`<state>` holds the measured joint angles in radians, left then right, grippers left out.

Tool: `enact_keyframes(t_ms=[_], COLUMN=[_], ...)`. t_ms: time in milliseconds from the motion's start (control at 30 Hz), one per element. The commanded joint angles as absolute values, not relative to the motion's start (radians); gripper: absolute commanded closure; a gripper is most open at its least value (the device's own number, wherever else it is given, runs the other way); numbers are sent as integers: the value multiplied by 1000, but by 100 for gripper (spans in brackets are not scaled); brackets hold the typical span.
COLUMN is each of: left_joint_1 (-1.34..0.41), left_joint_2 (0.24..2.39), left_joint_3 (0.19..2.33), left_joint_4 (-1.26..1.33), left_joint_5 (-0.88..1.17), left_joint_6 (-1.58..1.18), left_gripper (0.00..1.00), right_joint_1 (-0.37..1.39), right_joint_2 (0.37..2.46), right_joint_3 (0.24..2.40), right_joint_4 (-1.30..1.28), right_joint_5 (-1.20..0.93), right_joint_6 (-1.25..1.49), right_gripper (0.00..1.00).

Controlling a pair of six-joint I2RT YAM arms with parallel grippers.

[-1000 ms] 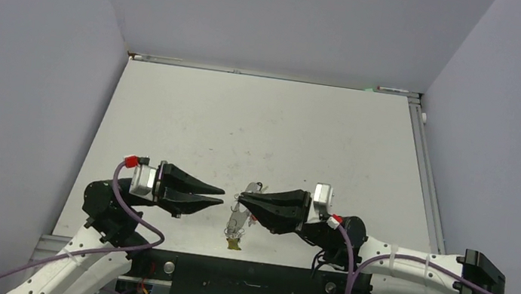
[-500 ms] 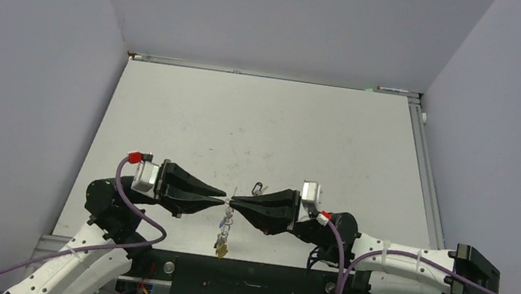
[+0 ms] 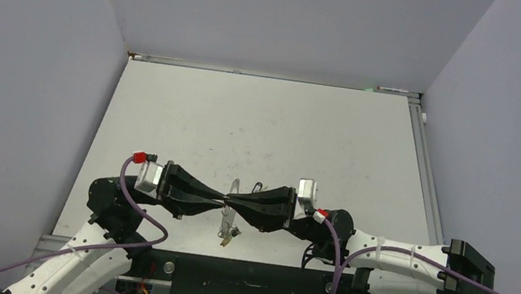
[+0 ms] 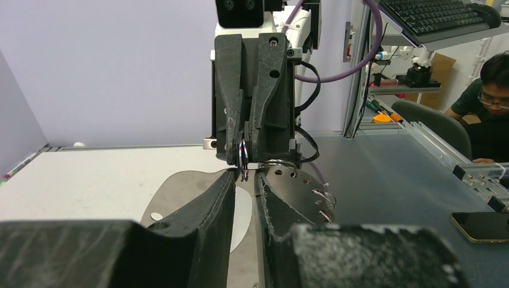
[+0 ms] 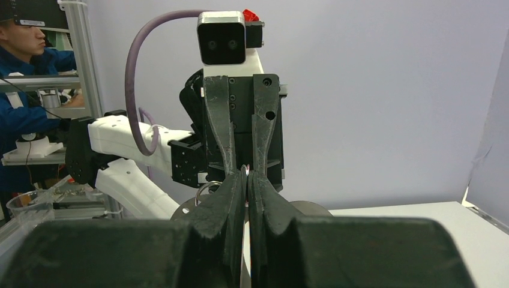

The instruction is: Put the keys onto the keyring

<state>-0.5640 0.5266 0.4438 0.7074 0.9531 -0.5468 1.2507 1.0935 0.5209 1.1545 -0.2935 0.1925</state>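
Both grippers meet tip to tip above the table's near edge. My right gripper (image 3: pixel 229 202) is shut on the keyring (image 3: pixel 235 187), a flat grey oval loop with small holes (image 4: pixel 289 181) that it holds off the table. A thin wire ring (image 4: pixel 243 163) shows between its fingertips. Below the tips hang the keys (image 3: pixel 229 236), the lowest one yellowish. My left gripper (image 3: pixel 222 200) faces it with its jaws a narrow gap apart. The wire ring's lower end sits in that gap (image 4: pixel 245 175) and does not fill it. A tiny black clip (image 3: pixel 258 188) lies just behind.
The white table (image 3: pixel 260 124) stretches away behind the grippers, with grey walls on three sides. Past the table's near edge are a dark bench with a phone (image 4: pixel 483 225) and a seated person (image 4: pixel 487 90).
The two grippers have come together until their tips meet. The right one carried the keyring and hanging keys leftward. The left one narrowed slightly and barely moved.
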Motion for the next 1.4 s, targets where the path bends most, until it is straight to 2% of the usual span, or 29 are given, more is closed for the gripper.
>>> enact_keyframes(t_ms=[0, 133, 233, 300, 767, 967, 1167, 1233, 1367], left_joint_1=[-571, -571, -571, -571, -569, -569, -571, -574, -575], left_joint_2=[527, 520, 519, 517, 513, 495, 484, 484, 486], left_joint_3=[450, 448, 452, 457, 473, 522, 572, 580, 589], left_joint_4=[736, 734, 722, 702, 644, 441, 229, 191, 145], left_joint_5=[963, 953, 948, 939, 922, 867, 790, 763, 727], left_joint_6=[-571, -567, -556, -544, -509, -357, -221, -199, -173], left_gripper=[85, 86, 97, 100, 100, 100, 100, 100, 100], right_joint_1=[1246, 1246, 1247, 1246, 1246, 1245, 1240, 1237, 1225], right_joint_2=[1099, 1105, 1109, 1113, 1120, 1119, 1082, 1070, 1041], right_joint_3=[574, 578, 580, 581, 608, 621, 630, 629, 617], right_joint_4=[1254, 1250, 1252, 1252, 1179, 1123, 1007, 985, 965], right_joint_5=[-321, -326, -333, -339, -401, -417, -400, -390, -369], right_joint_6=[198, 197, 200, 201, 196, 180, 141, 134, 130], right_gripper=[95, 95, 95, 95, 95, 94, 65, 59, 56])
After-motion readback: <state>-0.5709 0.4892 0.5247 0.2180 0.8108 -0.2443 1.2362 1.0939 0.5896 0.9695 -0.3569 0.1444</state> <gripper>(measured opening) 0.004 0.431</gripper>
